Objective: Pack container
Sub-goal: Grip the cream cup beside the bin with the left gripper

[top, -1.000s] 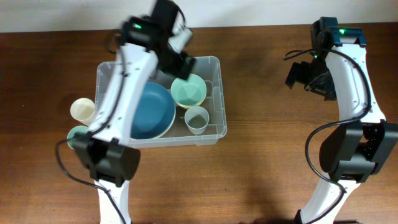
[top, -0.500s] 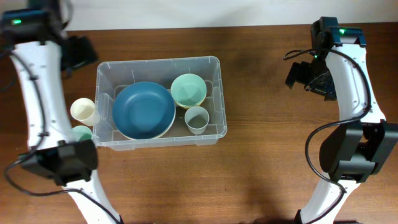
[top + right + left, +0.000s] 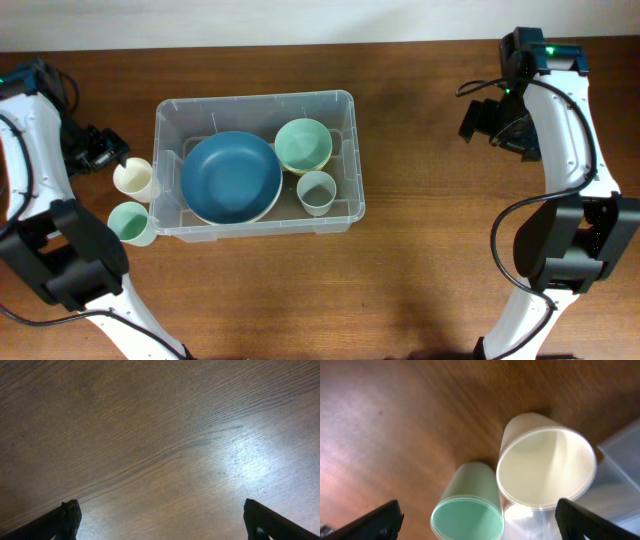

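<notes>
Left wrist view first: the left gripper (image 3: 482, 520) is spread wide, its two dark tips at the bottom corners of the frame with nothing held between them. Just beneath it stands a mint green cup (image 3: 467, 510), upright and empty. Beyond that, and touching it or nearly so, is a cream cup (image 3: 545, 467), also upright. Past the cream cup, the clear wall of the container (image 3: 625, 455) shows at the right edge, so both cups sit on the bench (image 3: 420, 260) just outside the bin's left side.

Overhead, the container lies a little left of the bench's middle. Inside it are a blue bowl (image 3: 232, 177) filling the left part, a mint bowl (image 3: 303, 145) at the back right and a pale cup (image 3: 316, 190) at the front right, with a cream piece under each bowl.

Farthest away, well apart from everything, the right gripper (image 3: 167, 520) hangs over bare wood, likewise spread and empty.

As for progress, I judge the packing a bit past halfway: five pieces are in and two are not yet packed, with the left arm placed to fetch one of them.

Count: one container, two bowls, a cream piece under each, three cups (one in, two out), seven pieces of tableware in all
</notes>
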Controlling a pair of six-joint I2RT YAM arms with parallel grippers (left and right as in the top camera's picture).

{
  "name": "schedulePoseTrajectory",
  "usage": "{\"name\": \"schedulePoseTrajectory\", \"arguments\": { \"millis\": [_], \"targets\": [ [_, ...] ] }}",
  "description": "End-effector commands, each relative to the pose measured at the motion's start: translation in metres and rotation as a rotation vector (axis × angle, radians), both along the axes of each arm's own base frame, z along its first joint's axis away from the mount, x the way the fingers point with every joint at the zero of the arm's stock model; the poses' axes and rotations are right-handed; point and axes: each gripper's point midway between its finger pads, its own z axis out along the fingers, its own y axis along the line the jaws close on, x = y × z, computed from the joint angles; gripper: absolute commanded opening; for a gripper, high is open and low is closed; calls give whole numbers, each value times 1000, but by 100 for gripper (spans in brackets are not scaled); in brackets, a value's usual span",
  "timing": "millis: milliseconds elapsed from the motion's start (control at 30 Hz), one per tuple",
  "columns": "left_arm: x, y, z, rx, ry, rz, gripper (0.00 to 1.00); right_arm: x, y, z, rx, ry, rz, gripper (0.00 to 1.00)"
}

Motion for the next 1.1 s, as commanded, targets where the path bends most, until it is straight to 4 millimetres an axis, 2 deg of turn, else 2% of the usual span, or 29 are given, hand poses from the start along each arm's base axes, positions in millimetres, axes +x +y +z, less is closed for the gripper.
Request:
{"name": "schedulePoseTrajectory", "arguments": {
  "millis": [0, 200, 300, 333, 433, 467, 533, 667, 733, 800, 867, 933, 1033, 1067],
  "targets": [
    [-1, -4, -16, -14, -4, 8, 99, 0, -1, 3, -2, -8, -7, 99],
    [6, -1, -44, -2, -33, 0, 98, 0, -1, 3, -2, -8, -7, 99],
    [5, -1, -54, -2, -32, 0, 90, 0, -1, 3, -3, -8, -7, 99],
    [5, -1, -57, -2, -33, 0, 77, 0, -1, 3, -2, -8, -7, 99],
    [7, 0, -60, 2, -42, 0, 27, 0, -1, 3, -2, -8, -7, 99],
    [8, 0, -60, 4, -46, 0, 17, 0, -1, 3, -3, -8, -7, 99],
    [12, 3, -60, 14, -61, 1, 1, 0, -1, 3, -2, -8, -7, 99],
    [18, 14, -52, 30, -97, 18, 1, 0, -1, 3, -2, -8, -7, 99],
    [21, 24, -40, 42, -122, 38, 1, 0, -1, 3, -3, -8, -7, 99],
    [24, 39, -21, 61, -159, 68, 1, 0, -1, 3, -2, -8, -7, 99],
    [27, 53, 7, 82, -205, 109, 1, 0, -1, 3, -3, -8, -7, 99],
    [32, 61, 43, 89, -276, 129, 1, 0, -1, 3, -2, -8, -7, 99],
    [44, 48, 101, 43, -418, 45, 1, 0, -1, 3, -2, -8, -7, 99],
    [56, 20, 136, -33, -533, -121, 1, 0, -1, 3, -3, -8, -7, 99]
  ]
}}
